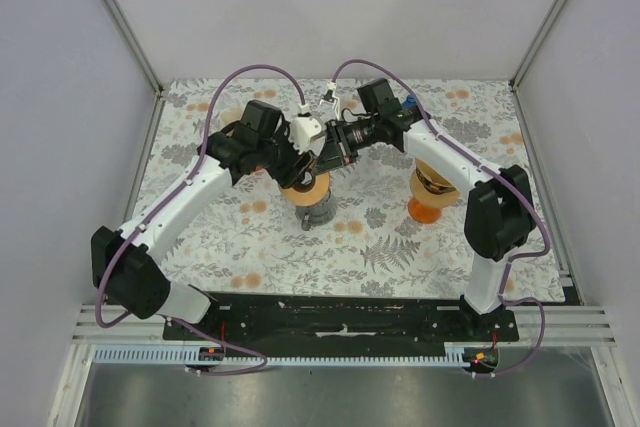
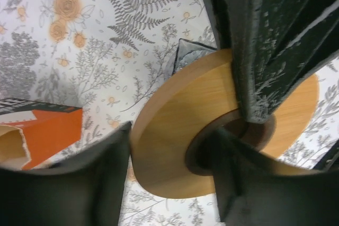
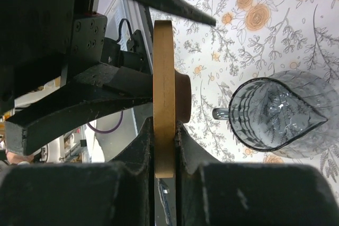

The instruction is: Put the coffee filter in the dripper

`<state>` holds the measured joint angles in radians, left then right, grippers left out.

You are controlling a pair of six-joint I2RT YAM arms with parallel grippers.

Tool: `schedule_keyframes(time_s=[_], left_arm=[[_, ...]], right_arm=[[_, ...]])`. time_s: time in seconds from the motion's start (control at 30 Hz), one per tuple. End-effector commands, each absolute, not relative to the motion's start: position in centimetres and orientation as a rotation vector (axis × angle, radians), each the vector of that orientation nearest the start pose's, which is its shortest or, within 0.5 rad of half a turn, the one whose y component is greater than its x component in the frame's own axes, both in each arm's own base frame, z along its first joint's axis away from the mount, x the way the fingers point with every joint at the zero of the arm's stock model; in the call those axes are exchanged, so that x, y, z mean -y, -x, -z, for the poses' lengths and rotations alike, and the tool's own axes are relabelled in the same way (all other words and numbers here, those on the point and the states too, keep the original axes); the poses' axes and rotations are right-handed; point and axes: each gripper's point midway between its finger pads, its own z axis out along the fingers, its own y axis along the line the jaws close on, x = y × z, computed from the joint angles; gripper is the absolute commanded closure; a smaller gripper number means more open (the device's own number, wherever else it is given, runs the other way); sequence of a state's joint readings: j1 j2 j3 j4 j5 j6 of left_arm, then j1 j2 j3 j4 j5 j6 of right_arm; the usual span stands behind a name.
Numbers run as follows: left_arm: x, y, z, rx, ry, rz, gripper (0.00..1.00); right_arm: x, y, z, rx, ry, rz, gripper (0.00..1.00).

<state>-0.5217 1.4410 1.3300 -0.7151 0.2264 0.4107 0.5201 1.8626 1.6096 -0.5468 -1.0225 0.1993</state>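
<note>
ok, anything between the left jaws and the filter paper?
Yes: the wooden ring, pinched by the right jaws, sits between the open left jaws. What looks like the filter paper lies off to the side, against an orange holder.

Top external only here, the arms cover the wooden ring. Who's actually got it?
Observer: The right end effector is pinching the wooden ring at its rim, one finger on each face.
Operator: Left one?
Observer: The left end effector stands wide open, with one finger at the ring's centre hole and the other just outside the rim.
Operator: Glass part attached?
Observer: No. The ribbed glass cone sits on the tablecloth, clear of the ring.
</note>
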Motion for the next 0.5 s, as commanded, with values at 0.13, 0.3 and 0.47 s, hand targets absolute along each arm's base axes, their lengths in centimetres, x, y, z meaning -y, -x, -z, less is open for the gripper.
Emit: schedule_keyframes(time_s=[0.13, 0.3, 0.47], left_arm=[[21.5, -31.9, -19.8, -2.057, -1.175, 0.339, 0.91], [20.9, -31.7, -18.0, -2.219, -1.104, 0.329, 0.98], [22.0, -30.9, -16.3, -2.375, -1.048, 0.439, 0.98]], right_arm=[[-34.9, -30.4, -24.8, -2.131, 0.891, -1.573, 0.94], [-33.0, -32.3, -24.5, -2.156, 0.802, -1.418, 0.45], [-30.4, -34.2, -25.5, -2.147, 0.727, -1.237, 0.02]])
